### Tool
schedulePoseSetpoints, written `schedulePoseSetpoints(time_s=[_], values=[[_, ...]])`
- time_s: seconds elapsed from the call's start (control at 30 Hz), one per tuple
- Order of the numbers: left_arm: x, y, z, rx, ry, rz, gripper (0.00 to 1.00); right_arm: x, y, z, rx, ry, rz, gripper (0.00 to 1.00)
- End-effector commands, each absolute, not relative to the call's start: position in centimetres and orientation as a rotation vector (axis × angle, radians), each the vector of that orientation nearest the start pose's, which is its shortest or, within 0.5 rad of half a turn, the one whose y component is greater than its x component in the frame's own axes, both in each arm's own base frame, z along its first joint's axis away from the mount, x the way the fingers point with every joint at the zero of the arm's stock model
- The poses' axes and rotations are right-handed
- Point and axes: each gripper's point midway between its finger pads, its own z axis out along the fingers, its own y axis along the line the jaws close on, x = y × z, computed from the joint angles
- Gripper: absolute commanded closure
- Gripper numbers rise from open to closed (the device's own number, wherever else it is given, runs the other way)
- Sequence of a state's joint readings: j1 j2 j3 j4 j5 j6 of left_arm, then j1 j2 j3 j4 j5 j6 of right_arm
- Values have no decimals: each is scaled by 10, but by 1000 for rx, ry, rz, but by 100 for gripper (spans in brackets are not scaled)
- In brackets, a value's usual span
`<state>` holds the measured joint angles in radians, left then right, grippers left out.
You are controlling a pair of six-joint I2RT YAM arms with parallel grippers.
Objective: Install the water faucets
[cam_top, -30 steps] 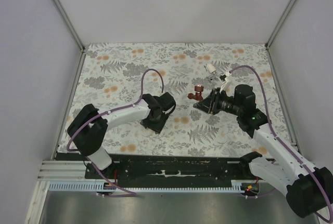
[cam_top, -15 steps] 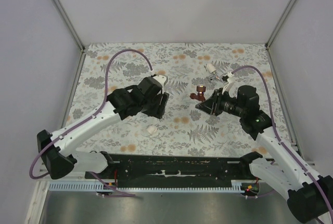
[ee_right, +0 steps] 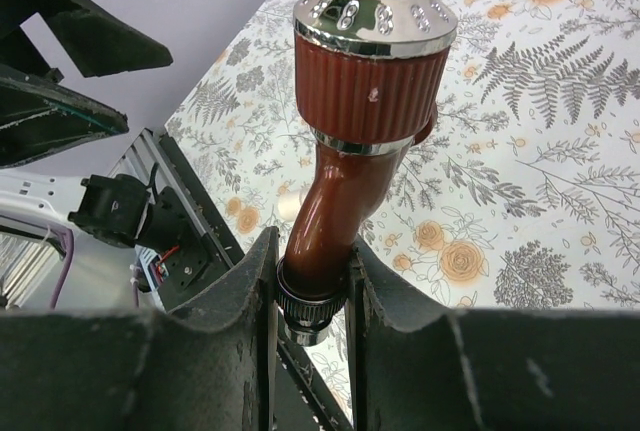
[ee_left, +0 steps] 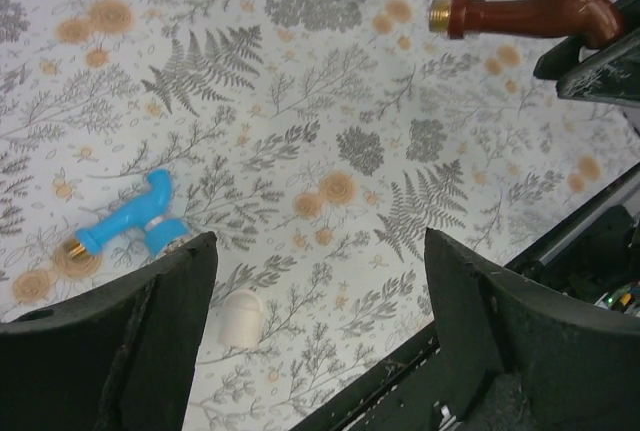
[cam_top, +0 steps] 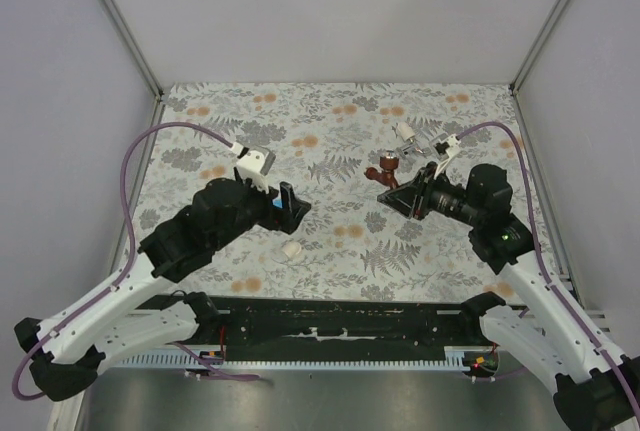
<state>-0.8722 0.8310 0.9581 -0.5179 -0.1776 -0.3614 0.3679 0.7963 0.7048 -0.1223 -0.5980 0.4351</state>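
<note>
Drawn back leftward since half a second ago, the left gripper (cam_top: 292,203) hangs with its jaws spread wide and empty. A white fitting (ee_left: 240,316) and the blue faucet (ee_left: 125,221) lie beneath it. Opposite, the right gripper (ee_right: 310,271) clamps the copper faucet (ee_right: 370,81) by its stem, knob up. Just beyond it lies the white-silver faucet (cam_top: 408,134).

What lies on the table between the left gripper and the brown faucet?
Nothing: only bare flowered cloth between left gripper and brown faucet, shown in the top view.
</note>
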Motion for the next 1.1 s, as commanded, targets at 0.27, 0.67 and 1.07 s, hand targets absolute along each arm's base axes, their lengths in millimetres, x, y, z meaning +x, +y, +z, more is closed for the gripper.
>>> schedulePoseSetpoints(time_s=[0.27, 0.67, 1.07], values=[[236, -226, 314, 257, 1662, -686, 10, 217, 219, 327, -566, 1537, 1138, 100], [214, -266, 343, 642, 1545, -921, 9, 188, 236, 350, -833, 1332, 1263, 100], [187, -284, 361, 1024, 1259, -941, 9, 158, 246, 366, -1115, 1214, 1398, 100]])
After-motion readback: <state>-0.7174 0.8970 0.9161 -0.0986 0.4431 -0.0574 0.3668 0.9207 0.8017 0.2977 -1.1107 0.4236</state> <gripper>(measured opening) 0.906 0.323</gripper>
